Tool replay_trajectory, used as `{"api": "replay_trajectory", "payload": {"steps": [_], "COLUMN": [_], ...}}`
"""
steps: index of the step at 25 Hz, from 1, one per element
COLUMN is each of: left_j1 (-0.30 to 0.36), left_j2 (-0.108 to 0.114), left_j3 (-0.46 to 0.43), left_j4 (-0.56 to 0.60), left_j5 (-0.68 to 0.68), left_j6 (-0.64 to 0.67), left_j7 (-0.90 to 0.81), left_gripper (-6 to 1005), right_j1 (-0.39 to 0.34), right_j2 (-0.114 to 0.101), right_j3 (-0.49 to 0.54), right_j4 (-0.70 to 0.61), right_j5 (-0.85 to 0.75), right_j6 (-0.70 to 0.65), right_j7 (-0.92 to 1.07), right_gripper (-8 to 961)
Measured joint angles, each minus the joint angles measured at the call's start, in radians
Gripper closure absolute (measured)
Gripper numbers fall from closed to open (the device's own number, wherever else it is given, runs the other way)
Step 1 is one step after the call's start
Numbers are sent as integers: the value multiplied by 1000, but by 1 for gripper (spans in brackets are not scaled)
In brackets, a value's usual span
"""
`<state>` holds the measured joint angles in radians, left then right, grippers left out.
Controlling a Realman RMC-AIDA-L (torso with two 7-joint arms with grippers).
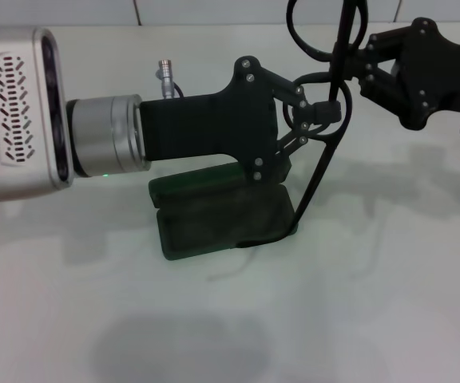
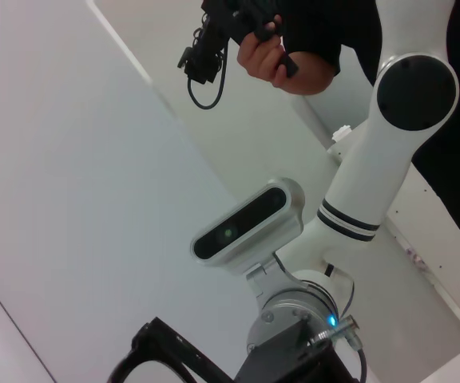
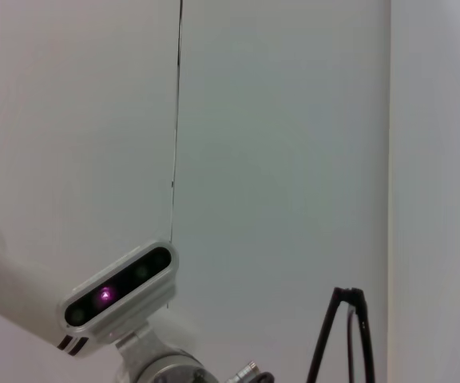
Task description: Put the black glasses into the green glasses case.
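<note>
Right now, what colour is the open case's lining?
Dark grey-green, inside the green glasses case; the head view shows it best.

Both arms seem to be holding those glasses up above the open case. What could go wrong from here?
1. Both grippers, left and right, meet at the glasses. If they pull apart, the thin frame might bend.
2. One temple arm hangs down, its tip at the edge of the case. Lowering might catch it on the rim and push the case along the table.
3. The left gripper hides part of the case from the head camera, so aiming may be harder.
</note>
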<state>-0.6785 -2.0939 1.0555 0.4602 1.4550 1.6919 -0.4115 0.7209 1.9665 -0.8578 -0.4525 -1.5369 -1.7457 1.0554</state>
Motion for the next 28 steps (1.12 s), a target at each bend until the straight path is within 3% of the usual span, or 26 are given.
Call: {"api": "replay_trajectory", "payload": {"steps": [28], "left_j1": [-10], "left_j2": [-2], "left_j3": [-2], "left_j4": [0], "left_j5": [-6], "left_j6": [2], "left_j7": [-1], "left_gripper": [980], "right_j1": [-2], "right_j2": [17], "right_j3": [0], "right_j4": [-4], "right_j5": [12], "right_j6": [0], "right_j7": [-8], "right_gripper": [911]}}
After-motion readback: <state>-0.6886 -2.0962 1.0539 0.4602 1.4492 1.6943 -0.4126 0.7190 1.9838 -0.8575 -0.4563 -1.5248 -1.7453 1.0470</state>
